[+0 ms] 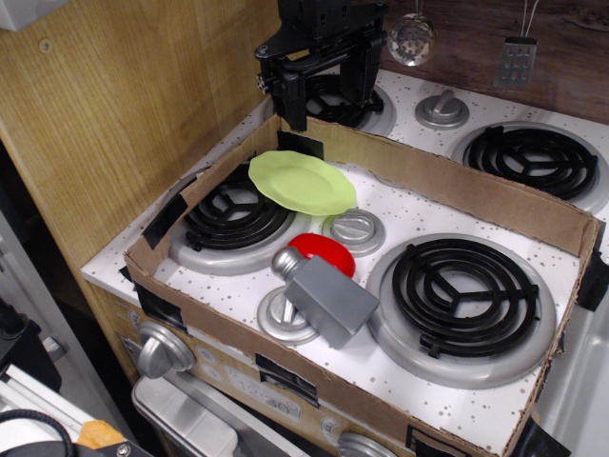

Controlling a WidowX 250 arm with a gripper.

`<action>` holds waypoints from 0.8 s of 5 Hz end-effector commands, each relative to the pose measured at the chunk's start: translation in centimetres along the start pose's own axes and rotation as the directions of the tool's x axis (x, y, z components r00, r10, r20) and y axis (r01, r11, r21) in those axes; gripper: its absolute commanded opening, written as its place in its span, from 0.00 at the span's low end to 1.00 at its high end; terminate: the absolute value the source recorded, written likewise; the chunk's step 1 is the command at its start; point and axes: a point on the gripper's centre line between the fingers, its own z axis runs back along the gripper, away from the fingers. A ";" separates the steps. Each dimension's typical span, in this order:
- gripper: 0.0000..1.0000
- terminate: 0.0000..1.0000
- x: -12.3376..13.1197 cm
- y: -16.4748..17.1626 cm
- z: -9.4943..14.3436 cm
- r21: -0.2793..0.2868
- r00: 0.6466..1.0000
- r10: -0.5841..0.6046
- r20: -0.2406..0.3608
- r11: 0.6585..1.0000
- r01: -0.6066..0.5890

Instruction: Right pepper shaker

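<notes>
The pepper shaker [328, 300] is a matte grey boxy toy with a shiny silver ball cap. It lies tilted on its side near the front middle of the toy stove, its cap pointing up-left over a round silver knob [282, 319]. My gripper [333, 95] is black and hangs above the back edge of the cardboard frame, well behind the shaker. Its fingers [293, 100] stand apart with nothing between them.
A cardboard wall [457, 186] rings the stove top. A lime green plate [302, 182] rests on the left burner [228, 224]. A red dome toy [324, 252] sits behind the shaker. A large burner [461, 295] lies at right. More burners and a knob [442, 108] lie behind.
</notes>
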 end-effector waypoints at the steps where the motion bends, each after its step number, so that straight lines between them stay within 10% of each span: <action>1: 1.00 0.00 0.0 0.0 0.0 0.000 1.000 0.000 0.000 1.000 0.000; 4: 1.00 0.00 -5.2 3.4 1.2 0.038 0.968 0.233 0.093 0.971 -0.238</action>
